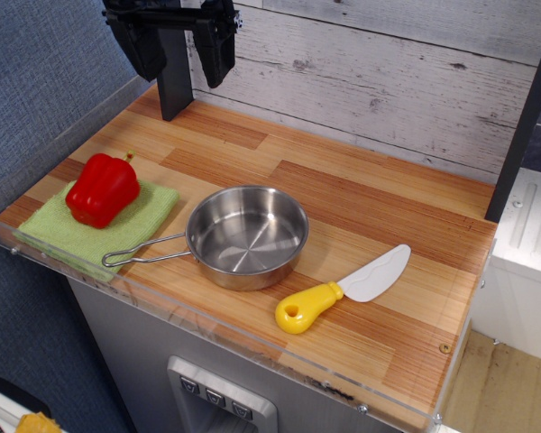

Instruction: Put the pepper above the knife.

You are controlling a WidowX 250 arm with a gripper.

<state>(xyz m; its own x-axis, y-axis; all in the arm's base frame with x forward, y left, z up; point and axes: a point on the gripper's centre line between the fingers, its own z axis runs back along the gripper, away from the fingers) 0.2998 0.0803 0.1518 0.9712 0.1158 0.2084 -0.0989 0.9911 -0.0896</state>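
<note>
The red pepper (102,188) lies on a green cloth (97,225) at the left front of the wooden counter. The knife (345,288), with a white blade and yellow handle, lies at the right front, blade pointing to the back right. My gripper (178,54) hangs high above the back left of the counter, far from both. Its two black fingers stand apart and hold nothing.
A steel pan (245,236) with a wire handle sits between the pepper and the knife. A clear plastic lip (207,316) runs along the counter's front edge. A grey plank wall (388,81) stands behind. A dark post (523,117) rises at the right.
</note>
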